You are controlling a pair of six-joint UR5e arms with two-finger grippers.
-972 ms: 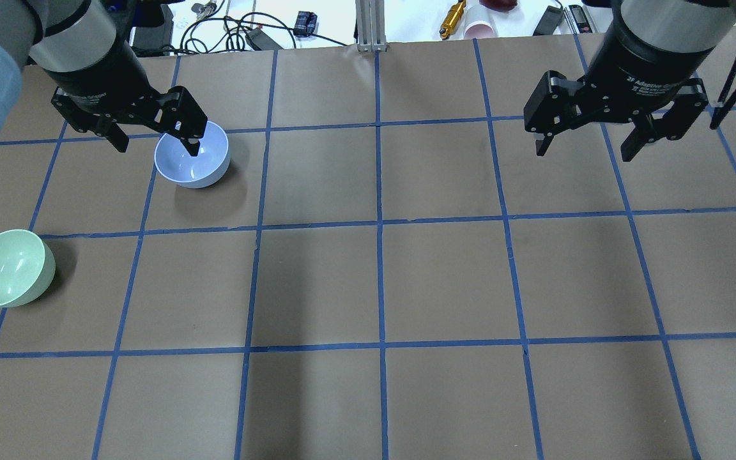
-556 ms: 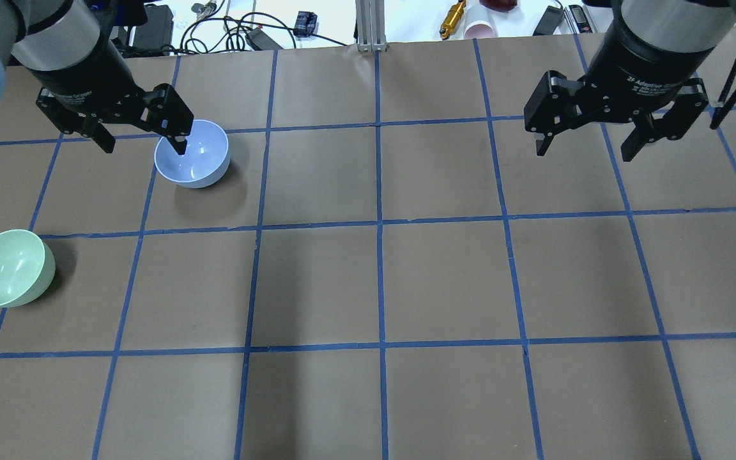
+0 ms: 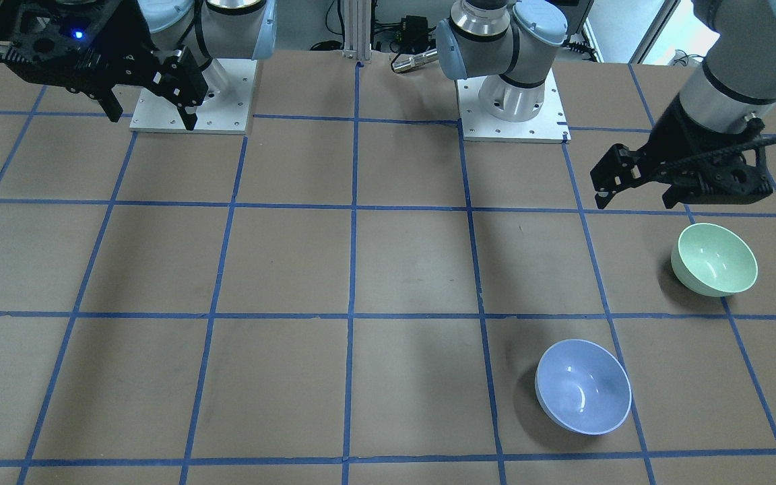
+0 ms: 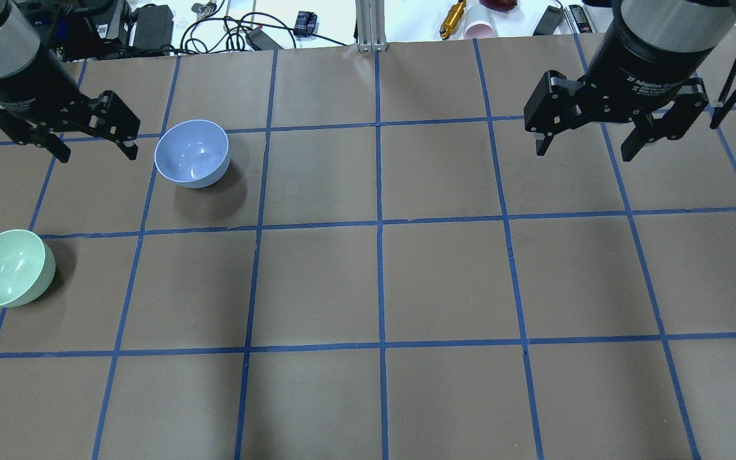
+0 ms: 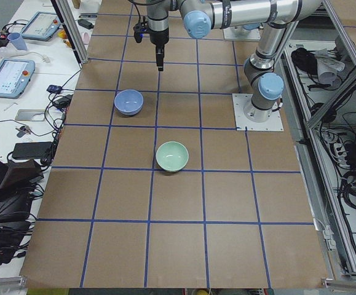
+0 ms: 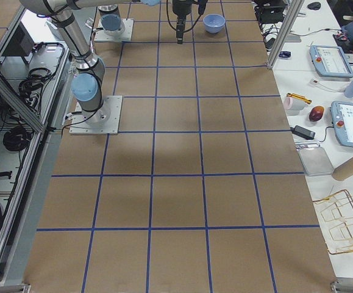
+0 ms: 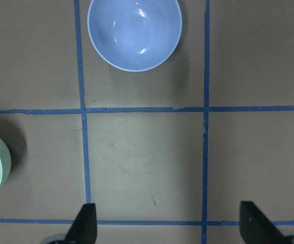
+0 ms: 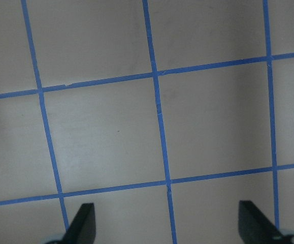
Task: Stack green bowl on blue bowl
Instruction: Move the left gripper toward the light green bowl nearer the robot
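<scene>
Left end effector (image 4: 96, 153) wide open, empty; glossy round mint-green bowl (image 4: 7, 268) on table's (image 4: 444, 281) left half may slip under shallow rim grip.

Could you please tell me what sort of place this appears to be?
Most likely a robotics lab workcell: two robot arms are bolted to base plates on a table gridded with blue tape. Teach pendants and cables lie alongside.
</scene>
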